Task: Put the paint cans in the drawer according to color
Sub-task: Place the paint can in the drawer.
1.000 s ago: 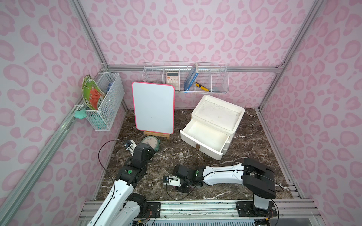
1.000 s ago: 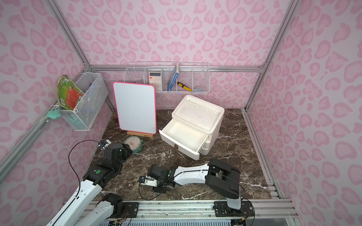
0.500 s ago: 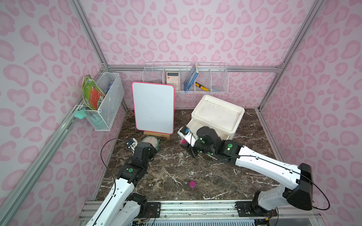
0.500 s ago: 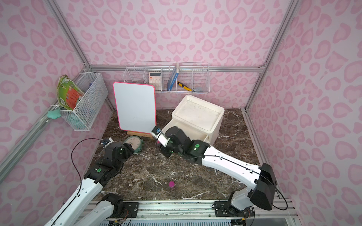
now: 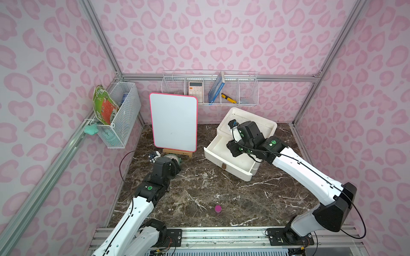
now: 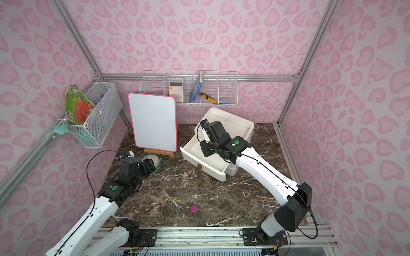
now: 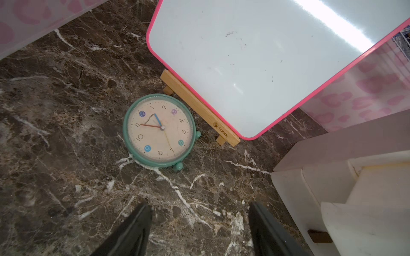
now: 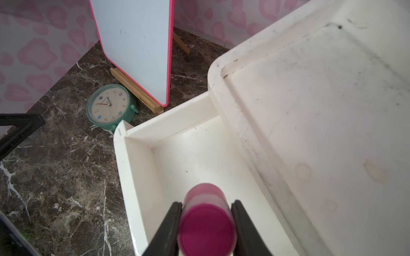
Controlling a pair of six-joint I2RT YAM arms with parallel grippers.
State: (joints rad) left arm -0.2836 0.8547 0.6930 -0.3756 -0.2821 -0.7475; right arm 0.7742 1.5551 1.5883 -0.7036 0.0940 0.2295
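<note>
Clamping a small round magenta-lidded paint jar (image 8: 206,230), the right gripper (image 8: 206,204) hangs over the open white plastic drawer (image 5: 221,155), centre-right in a top view; the left gripper (image 7: 199,206) gapes, empty.

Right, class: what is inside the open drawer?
The part of the drawer floor that shows is bare white. The right end effector holds a magenta jar over it, and the floor beneath them is hidden.
</note>
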